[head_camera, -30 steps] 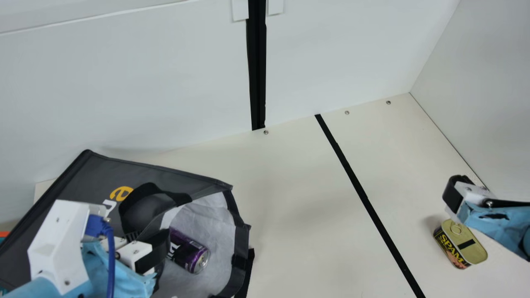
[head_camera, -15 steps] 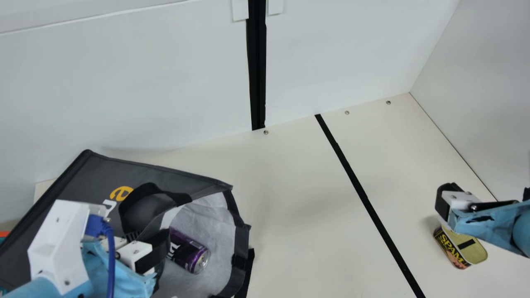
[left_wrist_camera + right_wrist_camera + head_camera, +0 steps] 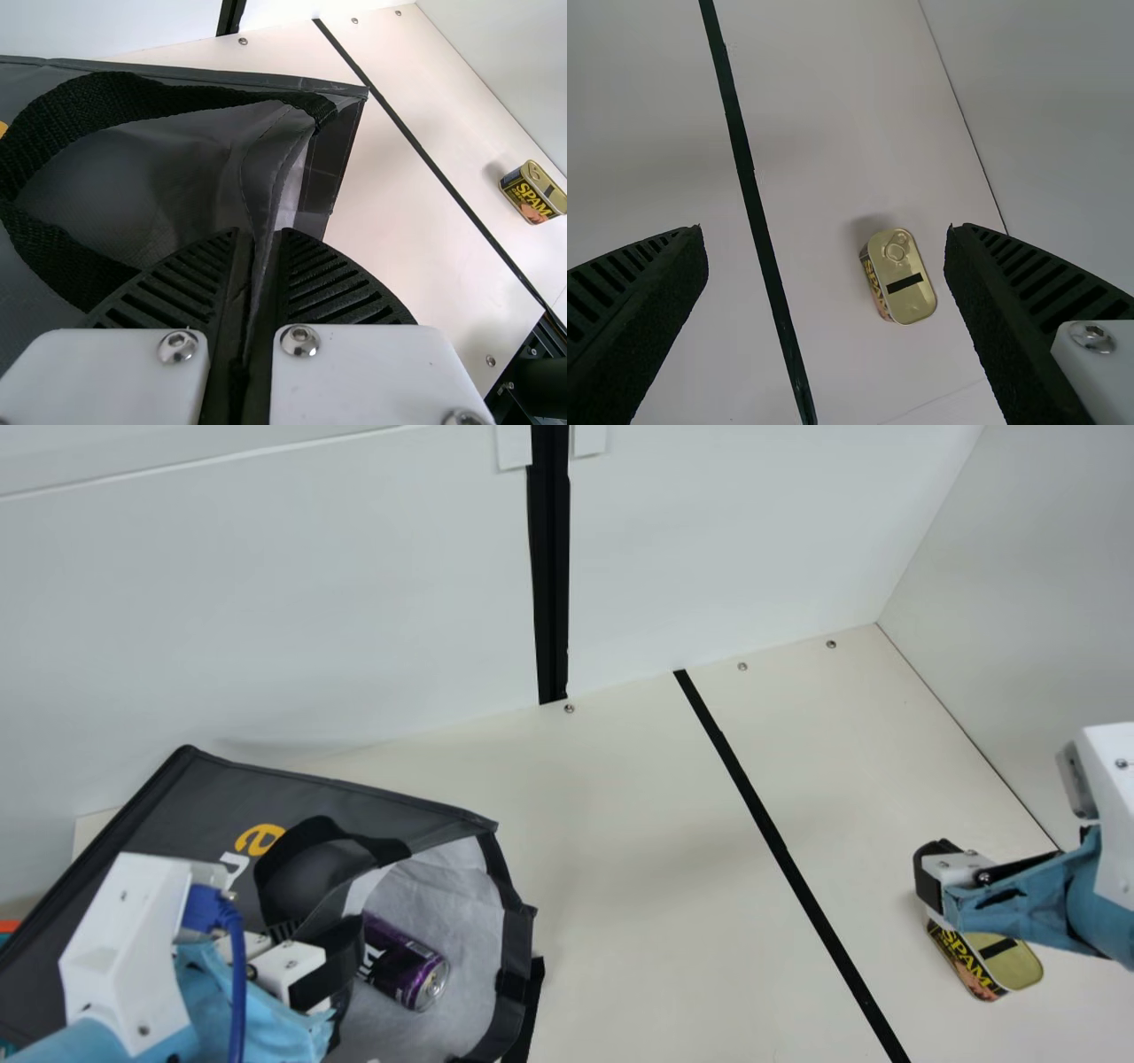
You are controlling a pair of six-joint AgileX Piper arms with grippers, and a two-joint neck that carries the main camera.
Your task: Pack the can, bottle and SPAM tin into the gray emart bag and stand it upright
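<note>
SPAM tin (image 3: 897, 276) lies below the nearer right gripper (image 3: 825, 227), which is wide open and empty, offset from centre toward the table's (image 3: 638, 868) right edge, long axis roughly along that edge.

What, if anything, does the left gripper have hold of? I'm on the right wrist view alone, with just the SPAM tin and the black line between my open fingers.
Observer: In the left wrist view, the left gripper is closed on a fold of the gray emart bag near its mouth.
Operator: Copy. Has anything been packed in it?
Observer: Yes, the main view shows a purple can lying on its side on the bag's pale lining.
</note>
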